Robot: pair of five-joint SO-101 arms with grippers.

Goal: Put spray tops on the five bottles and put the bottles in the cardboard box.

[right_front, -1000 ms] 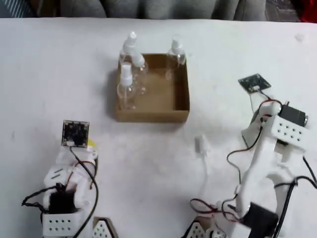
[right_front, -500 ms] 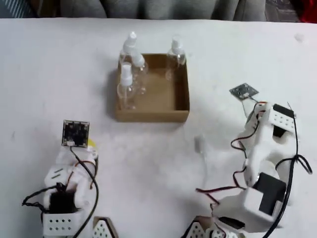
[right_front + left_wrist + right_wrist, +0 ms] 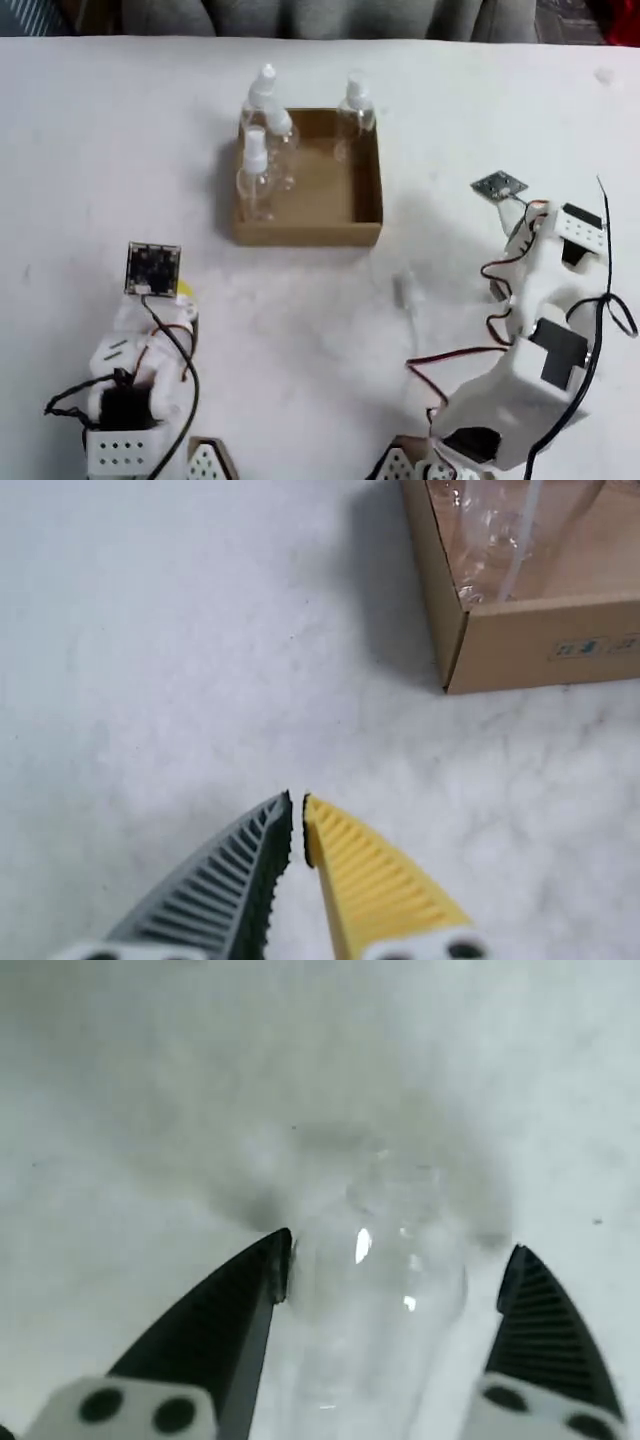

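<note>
Right gripper (image 3: 400, 1245) is spread wide either side of a clear bottle (image 3: 380, 1300), near right. One spray top (image 3: 404, 291) lies loose beside your arm. Four topped bottles (image 3: 253, 170) look boxed in the cardboard box (image 3: 310, 232). Left gripper (image 3: 297, 815) sits pinched closed, near left.

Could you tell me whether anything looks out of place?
A white spray top lies loose on the white table, near the brown cardboard box, on no bottle; the right gripper, open, straddles a clear plastic bottle.
</note>
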